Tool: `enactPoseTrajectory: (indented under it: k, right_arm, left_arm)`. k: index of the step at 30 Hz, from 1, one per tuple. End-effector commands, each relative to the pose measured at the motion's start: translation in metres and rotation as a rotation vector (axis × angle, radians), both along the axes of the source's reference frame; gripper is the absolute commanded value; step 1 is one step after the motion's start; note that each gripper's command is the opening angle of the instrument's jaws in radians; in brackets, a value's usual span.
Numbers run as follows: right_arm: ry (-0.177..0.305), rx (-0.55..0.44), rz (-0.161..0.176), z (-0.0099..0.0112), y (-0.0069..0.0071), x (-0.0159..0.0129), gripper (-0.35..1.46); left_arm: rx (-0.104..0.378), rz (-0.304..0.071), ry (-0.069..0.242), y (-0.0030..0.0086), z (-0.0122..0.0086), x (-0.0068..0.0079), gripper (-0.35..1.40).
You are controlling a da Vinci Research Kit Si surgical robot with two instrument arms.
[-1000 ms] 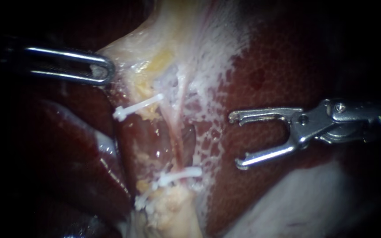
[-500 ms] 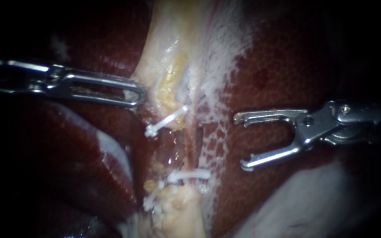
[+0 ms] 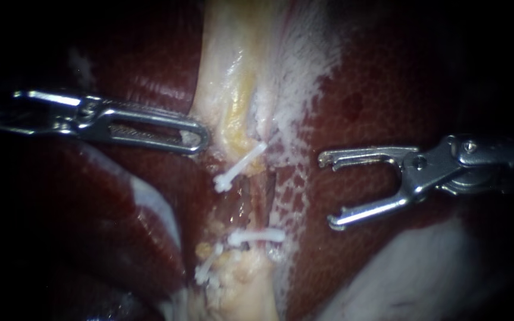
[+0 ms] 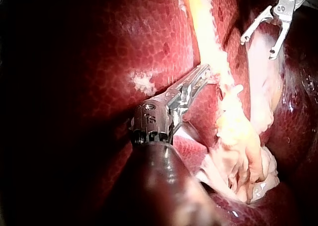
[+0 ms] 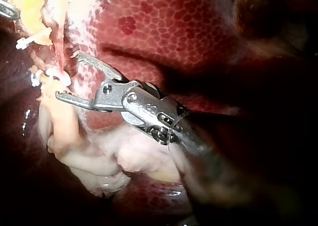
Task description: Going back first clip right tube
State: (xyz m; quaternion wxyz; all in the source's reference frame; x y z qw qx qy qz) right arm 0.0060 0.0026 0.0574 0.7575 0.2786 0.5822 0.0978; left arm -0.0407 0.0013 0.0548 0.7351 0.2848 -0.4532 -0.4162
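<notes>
Dark red liver (image 3: 108,196) fills the left side, glossy and wet. Over it my left instrument (image 3: 200,139) reaches in from the left, lying nearly level. Its two long, slotted jaws lie pressed together, and pale tissue shows between them at the tip. Their rounded tip holds the left edge of a pale yellow strip of tissue (image 3: 233,89), which runs down the middle from the top edge. The left wrist view shows the same grip: closed jaws with the tip holding the strip's edge.

Just right of and below that tip sits a white clip (image 3: 239,166), slanting upward to the right across the lower end of the yellow strip. Below it two tubes run downward side by side: a wider brownish one (image 3: 242,199) and, beside it, the thin pink right tube (image 3: 267,193). Lower down a second white clip (image 3: 257,236) lies level across the right tube. A third clip (image 3: 208,270) lies slanted, lower and further left, among crumbly yellow fat (image 3: 239,279).

Right of the tubes, white webbed film (image 3: 295,125) thins out over more red liver. There my right instrument (image 3: 328,191) comes in from the right. Its two hooked jaws are spread wide and hold nothing. They point toward the tubes but stay apart from them and from every clip, with bare liver behind the gap. The right wrist view shows this too.
</notes>
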Motion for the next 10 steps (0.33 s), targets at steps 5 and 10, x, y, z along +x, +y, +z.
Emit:
enactPoseTrajectory:
  k: [5,10]
  right_arm:
    - [0.000,0.000,0.000,0.0000,0.0000,0.0000,0.60]
    - [0.000,0.000,0.001,-0.0001,-0.0001,0.0001,0.60]
  left_arm:
    - [0.000,0.000,0.000,0.0000,-0.0001,0.0000,-0.35]
    - [0.000,0.001,0.000,0.0001,-0.0002,0.0000,-0.35]
